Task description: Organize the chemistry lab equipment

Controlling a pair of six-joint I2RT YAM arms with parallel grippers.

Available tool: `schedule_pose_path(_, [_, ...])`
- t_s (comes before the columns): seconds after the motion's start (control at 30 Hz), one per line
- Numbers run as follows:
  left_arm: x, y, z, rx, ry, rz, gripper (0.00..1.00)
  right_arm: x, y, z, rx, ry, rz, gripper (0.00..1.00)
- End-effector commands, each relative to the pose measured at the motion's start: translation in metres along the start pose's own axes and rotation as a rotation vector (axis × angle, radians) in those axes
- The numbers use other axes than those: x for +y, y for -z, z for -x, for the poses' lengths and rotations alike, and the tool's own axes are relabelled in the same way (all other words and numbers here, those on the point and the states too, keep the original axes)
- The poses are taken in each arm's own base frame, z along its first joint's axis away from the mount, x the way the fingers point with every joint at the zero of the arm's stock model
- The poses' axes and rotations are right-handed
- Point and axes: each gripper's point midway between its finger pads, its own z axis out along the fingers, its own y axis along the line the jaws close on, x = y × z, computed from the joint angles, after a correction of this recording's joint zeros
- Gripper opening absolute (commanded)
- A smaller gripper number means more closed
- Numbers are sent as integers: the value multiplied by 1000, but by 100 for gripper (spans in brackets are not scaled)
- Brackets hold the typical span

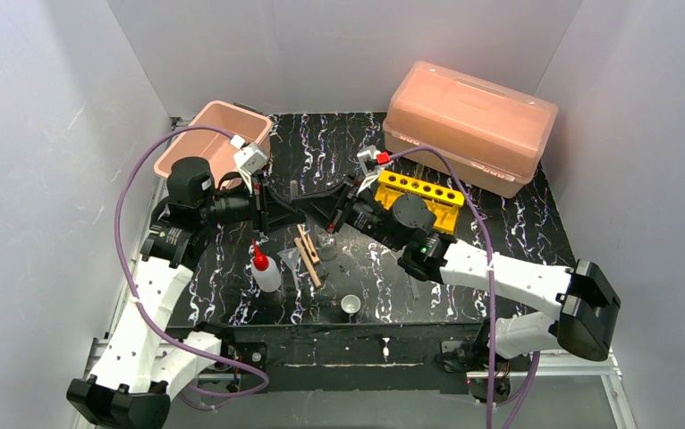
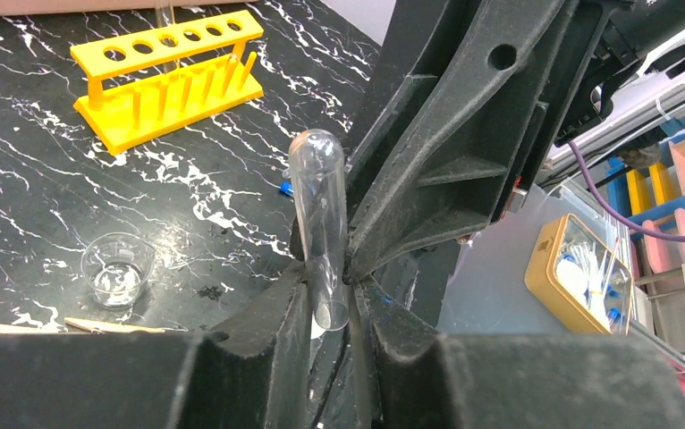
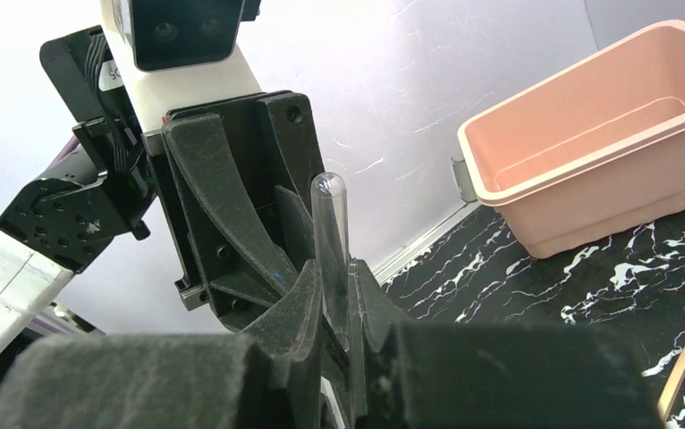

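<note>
The clear tube (image 2: 319, 223) stands upright at the middle of the bench (image 1: 518, 223), its long axis vertical and its rounded closed end on top. It is pinched low on its length from two opposite sides. The left jaws are closed on it from 9 o'clock and the right jaws are closed on it from 3 o'clock, tip to tip. Both wrist views show the glass between their own pads with the other arm's jaws right behind it. The lower end of the tube shows in front of the pads, open and without a cap. This looks like a hand-over, and the next move turns on one side letting go without tipping the glass. The yellow holed rack (image 1: 419, 198) lies at 3 o'clock from the tube. It is nearer the right arm (image 1: 509, 277), whose wrist sits across the straight path to it. With the round end up, the tube would probably need turning over before it drops into a hole. Below the jaws, the clear glass beaker (image 1: 328, 241) sits at 5 o'clock and the wooden clamps (image 1: 308, 255) at 6. The squeeze bottle (image 1: 266, 271) is at 7 o'clock, and the tiny white cup (image 1: 350, 306) is farther off at 5. The open pink bin (image 1: 223, 134) stands at 10 o'clock and the lidded pink box (image 1: 469, 125) at 2, both well apart.
</note>
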Motion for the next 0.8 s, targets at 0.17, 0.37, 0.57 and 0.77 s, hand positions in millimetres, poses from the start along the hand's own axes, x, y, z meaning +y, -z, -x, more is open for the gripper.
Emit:
schedule_pose_path(0.17, [0, 2, 0, 3, -30, 9, 0, 22, -5, 33, -84, 26, 26, 28])
schedule_pose_path(0.37, [0, 3, -2, 16, -25, 11, 0, 30, -13, 45, -83, 82, 45, 38])
schedule_pose_path(0.57, [-3, 5, -3, 26, -29, 3, 0, 30, -18, 48, -70, 101, 43, 38])
schedule_pose_path(0.77, [-4, 6, -6, 37, -32, 3, 0, 28, -25, 41, -27, 106, 40, 33])
